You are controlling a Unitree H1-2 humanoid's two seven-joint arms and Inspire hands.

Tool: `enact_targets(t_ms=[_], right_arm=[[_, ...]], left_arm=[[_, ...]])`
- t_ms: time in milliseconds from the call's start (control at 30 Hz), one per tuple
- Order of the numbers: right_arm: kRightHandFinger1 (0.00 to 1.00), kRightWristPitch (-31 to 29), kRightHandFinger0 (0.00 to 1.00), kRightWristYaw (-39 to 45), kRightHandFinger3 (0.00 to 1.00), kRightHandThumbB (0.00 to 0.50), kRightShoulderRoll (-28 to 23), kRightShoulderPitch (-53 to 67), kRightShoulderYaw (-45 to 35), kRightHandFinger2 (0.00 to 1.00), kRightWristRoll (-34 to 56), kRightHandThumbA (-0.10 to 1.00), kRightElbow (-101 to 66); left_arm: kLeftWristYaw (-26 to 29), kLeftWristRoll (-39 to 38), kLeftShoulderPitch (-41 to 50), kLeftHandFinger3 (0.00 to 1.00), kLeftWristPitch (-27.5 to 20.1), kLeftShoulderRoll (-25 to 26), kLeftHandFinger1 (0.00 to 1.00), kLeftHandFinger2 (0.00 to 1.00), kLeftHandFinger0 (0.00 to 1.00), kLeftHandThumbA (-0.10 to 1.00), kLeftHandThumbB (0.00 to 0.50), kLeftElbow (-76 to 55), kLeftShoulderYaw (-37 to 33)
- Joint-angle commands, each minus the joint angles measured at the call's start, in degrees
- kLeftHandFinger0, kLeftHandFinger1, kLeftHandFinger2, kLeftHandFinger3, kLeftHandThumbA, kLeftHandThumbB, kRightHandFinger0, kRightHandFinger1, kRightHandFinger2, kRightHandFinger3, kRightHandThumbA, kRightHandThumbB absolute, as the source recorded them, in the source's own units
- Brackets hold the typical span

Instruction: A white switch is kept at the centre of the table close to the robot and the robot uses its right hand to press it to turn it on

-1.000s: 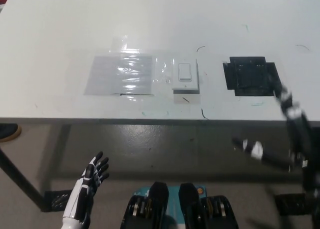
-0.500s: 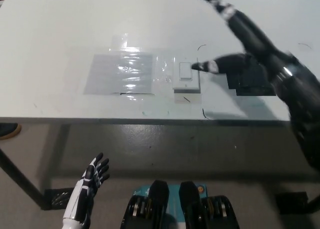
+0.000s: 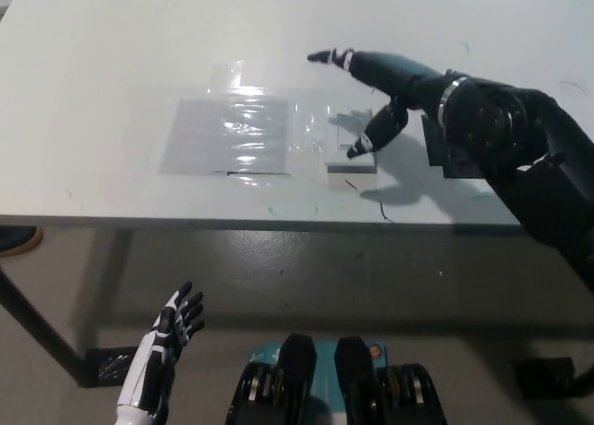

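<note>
A white wall switch (image 3: 345, 152) lies flat near the table's front edge, at the centre. My black right hand (image 3: 385, 86) hovers over it, open with fingers spread. One fingertip points down over the switch's right front part, still well above it. Part of the switch is hidden under the hand. My white left hand (image 3: 170, 336) rests open below the table edge at the lower left.
A sheet of clear plastic film (image 3: 230, 135) is taped to the white table (image 3: 111, 63) left of the switch. A black square patch (image 3: 455, 151) lies right of the switch, partly under my right forearm. The table's front edge runs across the middle of the view.
My right arm has swung leftward over the table to above the switch. The left hand has stayed put.
</note>
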Motion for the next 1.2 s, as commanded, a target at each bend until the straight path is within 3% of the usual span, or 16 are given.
enact_targets(t_ms=[0,100,567,967,1167], right_arm=[[1.0,2.06,1.0,3.17,1.0,0.281,-1.13,-1.87,0.61,1.0,-3.14,1.0,-0.44],[1.0,2.07,1.0,4.04,1.0,0.289,-1.19,-1.3,1.52,1.0,-4.17,1.0,-0.02],[1.0,0.59,1.0,6.61,1.0,0.316,-0.41,-0.59,4.58,1.0,-8.29,1.0,3.13],[1.0,-2.43,1.0,5.4,1.0,0.324,2.13,-1.24,7.49,1.0,-11.18,1.0,10.3],[1.0,-4.35,1.0,4.55,1.0,0.335,3.73,-1.72,9.14,1.0,-13.69,1.0,14.16]], left_arm=[[-1.1,-0.82,-0.17,1.0,-2.48,0.41,1.0,1.0,1.0,1.0,0.142,-1.33,-0.49],[-1.13,-0.83,-0.17,1.0,-2.63,0.35,1.0,1.0,1.0,1.0,0.116,-1.32,-0.43],[-0.84,0.34,-0.18,1.0,-1.75,0.64,1.0,1.0,1.0,1.0,0.128,-1.87,-0.39],[-1.35,0.08,-0.33,1.0,-2.13,0.79,1.0,1.0,1.0,1.0,0.11,-2.09,-0.46],[-1.23,-0.29,-0.62,1.0,-1.34,0.48,1.0,1.0,1.0,1.0,0.146,-2.31,-0.42]])
